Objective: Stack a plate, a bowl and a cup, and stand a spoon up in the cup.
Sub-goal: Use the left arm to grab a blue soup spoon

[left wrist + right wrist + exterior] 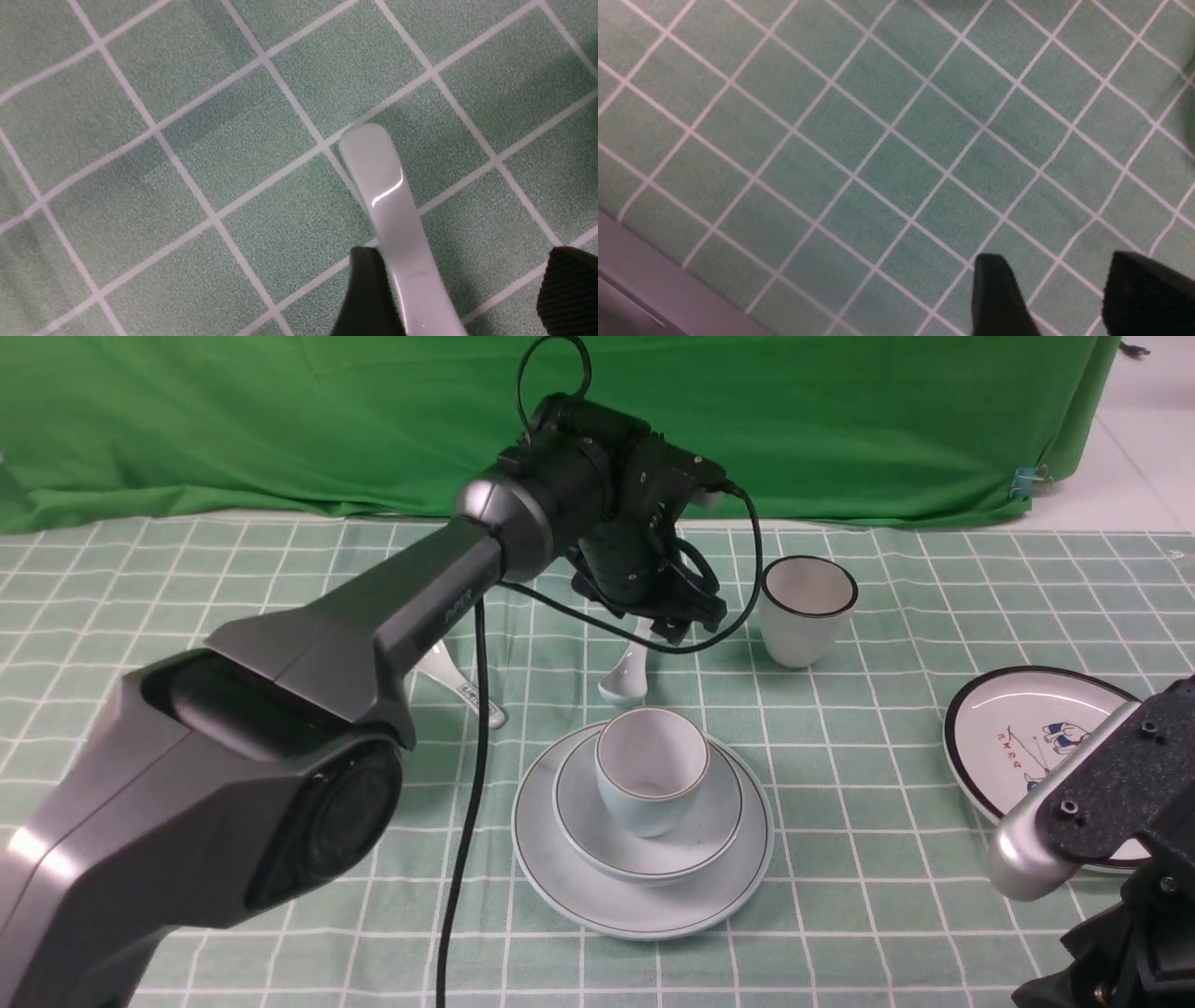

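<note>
The plate (644, 901) lies on the checked cloth in the middle, with the bowl (700, 835) on it and the cup (651, 775) upright in the bowl. The spoon (625, 679) lies on the cloth just behind the stack, its handle pointing away. My left gripper (677, 623) is low over that handle. In the left wrist view the gripper (462, 266) is open with the spoon handle (387, 196) between the fingers, against one finger (369, 289) and apart from the other. My right gripper (1059, 266) is open and empty over bare cloth.
A white spoon with dark marks (462, 683) lies at the left behind my left arm. A white cup with a black rim (808, 609) stands back right. A cartoon plate (1004, 723) lies at the right, partly behind my right arm (1092, 803). The table edge (644, 289) shows in the right wrist view.
</note>
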